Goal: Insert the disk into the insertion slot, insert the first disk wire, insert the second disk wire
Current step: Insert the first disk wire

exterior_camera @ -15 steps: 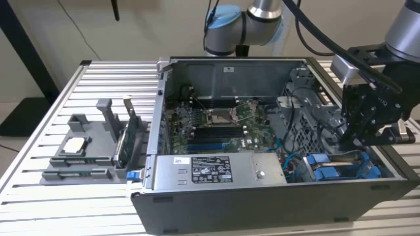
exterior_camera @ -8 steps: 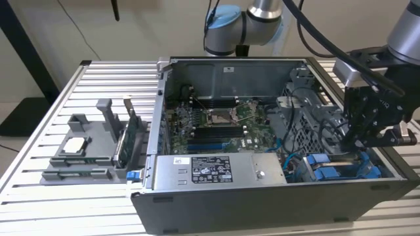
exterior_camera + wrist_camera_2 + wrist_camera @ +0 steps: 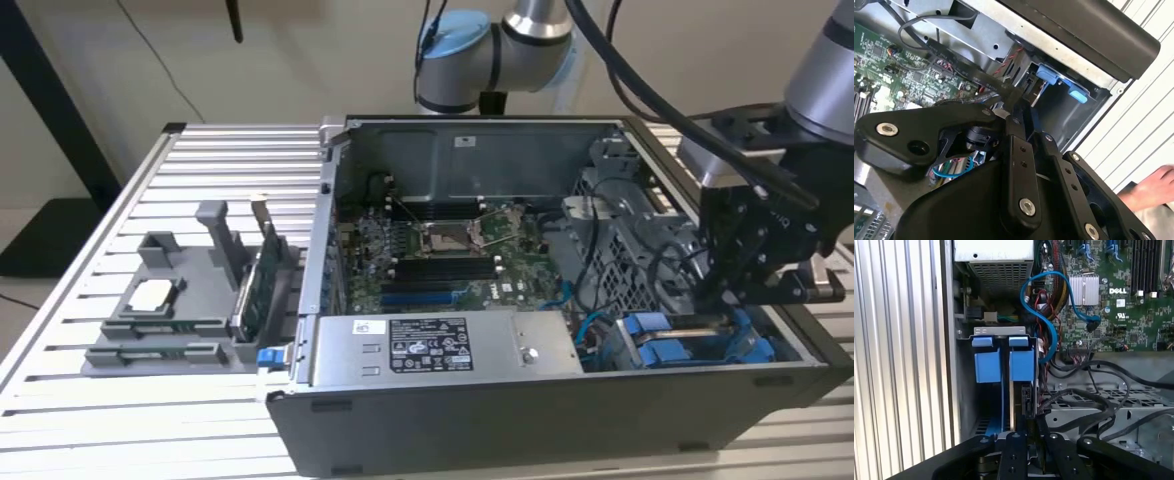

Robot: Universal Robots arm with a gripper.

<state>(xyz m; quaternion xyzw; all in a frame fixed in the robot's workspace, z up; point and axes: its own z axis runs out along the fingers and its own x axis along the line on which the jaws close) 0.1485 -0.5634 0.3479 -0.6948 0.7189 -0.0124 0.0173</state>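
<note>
Ribbed metal bench (image 3: 80, 300) with an open computer case (image 3: 534, 420) lying on it, the arm's gripper (image 3: 731, 305) lowered into the case's corner on the exterior view's right.

Its black fingers (image 3: 1016, 150) are drawn nearly together just above the insertion slot (image 3: 999, 331), the grey bay beside the case's outer wall, where two blue carriers (image 3: 1004, 365) stand side by side. In the second wrist view a black cable (image 3: 969, 70) runs right up to the fingertips, but I cannot tell whether they pinch it. A blue cable (image 3: 1051, 315) loops between the slot and the motherboard (image 3: 1134, 305). A person's hand (image 3: 1154, 187) lies on the bench outside the case.
</note>
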